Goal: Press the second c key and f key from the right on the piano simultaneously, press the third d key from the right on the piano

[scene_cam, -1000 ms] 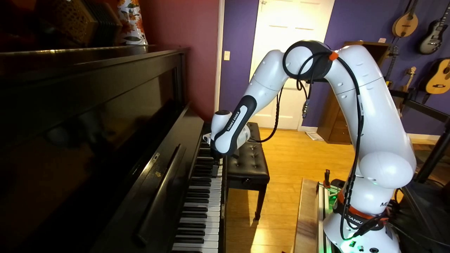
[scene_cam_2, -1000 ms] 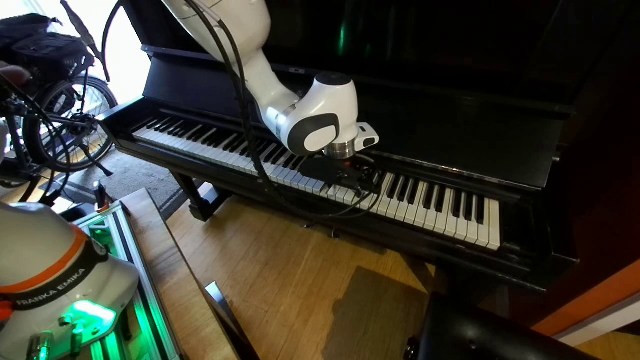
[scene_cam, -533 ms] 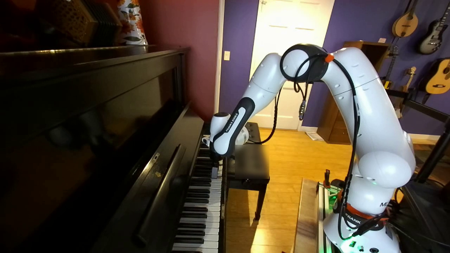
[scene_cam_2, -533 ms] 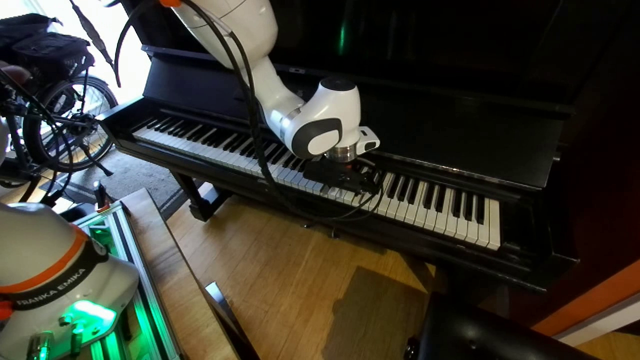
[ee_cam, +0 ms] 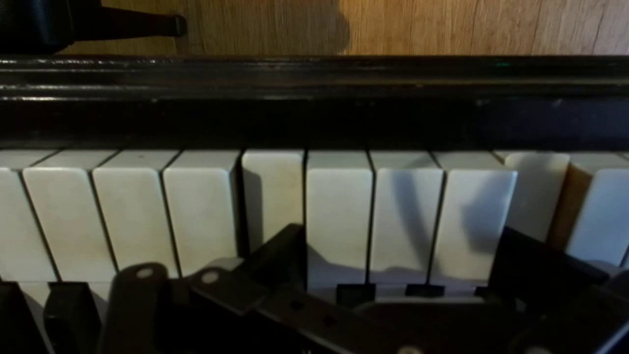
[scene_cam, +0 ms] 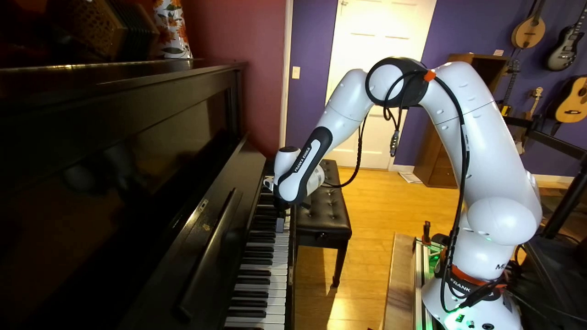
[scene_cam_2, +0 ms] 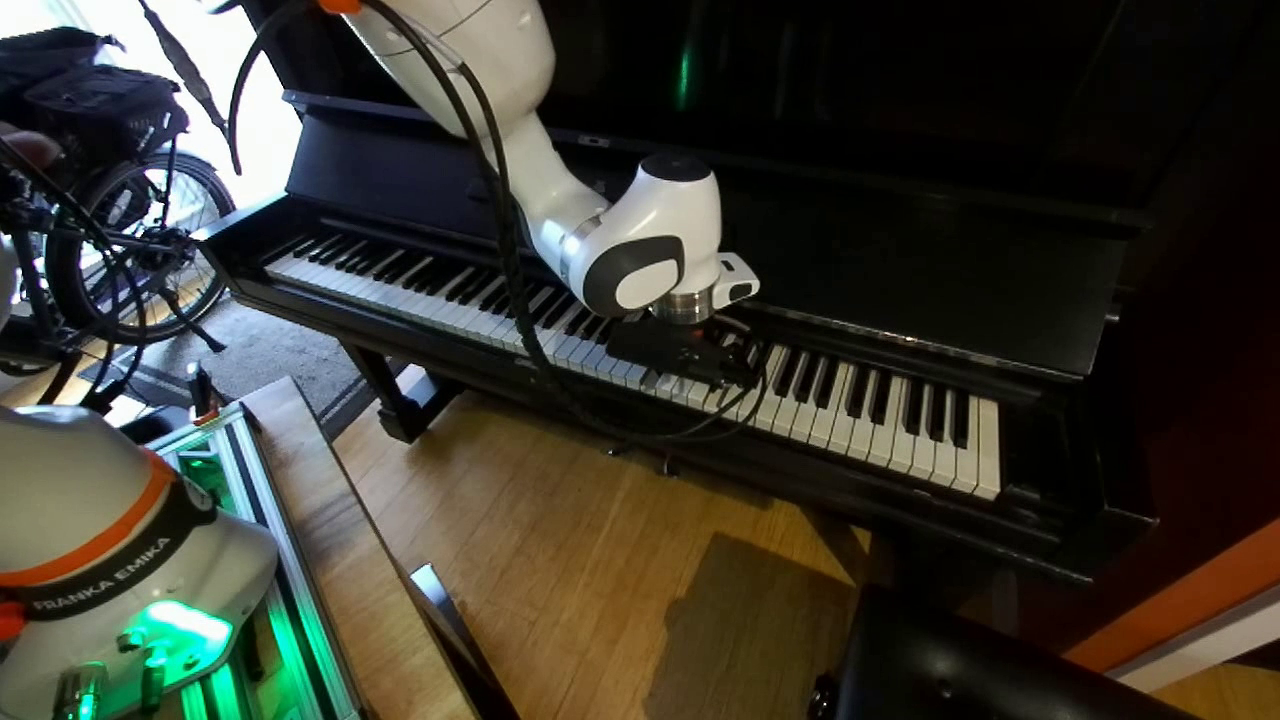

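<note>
At the dark upright piano [scene_cam_2: 880,250], I hold the Robotiq gripper [ee_cam: 402,233] against the keyboard [scene_cam_2: 830,425], its jaws spread apart. Each finger [ee_cam: 285,255] overlies a sunken white key [ee_cam: 273,189] in the wrist view, with three level white keys [ee_cam: 339,206] between. A tufted black bench [scene_cam: 323,208] stands near the piano's front.

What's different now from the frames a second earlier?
The robot arm lowered slightly in the first half second, easing the gripper down toward the piano; no motion shows since. Nothing was grasped or released. Two white keys sit pressed in the wrist view, but no earlier wrist picture shows whether that's new. The piano and bench stayed put.
</note>
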`<state>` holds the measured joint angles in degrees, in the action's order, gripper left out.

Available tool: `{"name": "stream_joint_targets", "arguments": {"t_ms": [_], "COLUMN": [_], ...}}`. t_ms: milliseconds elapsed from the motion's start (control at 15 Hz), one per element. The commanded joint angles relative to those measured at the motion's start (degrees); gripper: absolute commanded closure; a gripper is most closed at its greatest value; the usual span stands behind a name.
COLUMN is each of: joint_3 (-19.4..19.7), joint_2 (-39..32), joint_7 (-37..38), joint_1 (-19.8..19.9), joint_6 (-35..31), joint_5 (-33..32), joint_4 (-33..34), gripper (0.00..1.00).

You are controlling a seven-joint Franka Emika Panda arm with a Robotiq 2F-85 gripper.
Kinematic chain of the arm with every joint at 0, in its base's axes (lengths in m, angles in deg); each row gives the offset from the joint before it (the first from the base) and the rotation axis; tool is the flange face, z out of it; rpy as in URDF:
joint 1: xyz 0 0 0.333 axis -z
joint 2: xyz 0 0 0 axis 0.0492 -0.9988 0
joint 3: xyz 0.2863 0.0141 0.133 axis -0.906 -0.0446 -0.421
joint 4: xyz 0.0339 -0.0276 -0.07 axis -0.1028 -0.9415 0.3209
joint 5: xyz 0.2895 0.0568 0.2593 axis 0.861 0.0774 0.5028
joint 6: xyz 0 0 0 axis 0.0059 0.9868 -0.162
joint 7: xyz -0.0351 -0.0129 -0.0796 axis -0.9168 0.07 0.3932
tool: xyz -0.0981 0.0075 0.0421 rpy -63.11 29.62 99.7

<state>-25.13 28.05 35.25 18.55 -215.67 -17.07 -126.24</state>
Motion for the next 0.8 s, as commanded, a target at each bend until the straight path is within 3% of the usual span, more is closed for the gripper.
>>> {"name": "stream_joint_targets", "arguments": {"t_ms": [0,733], "joint_3": [-0.5,0.4], "joint_2": [1.5,20.6], "joint_7": [-0.3,-0.3], "joint_1": [1.7,1.6], "joint_6": [0.9,0.8], "joint_5": [-0.2,1.1], "joint_4": [-1.1,-15.4], "gripper": [0.00,0.00]}}
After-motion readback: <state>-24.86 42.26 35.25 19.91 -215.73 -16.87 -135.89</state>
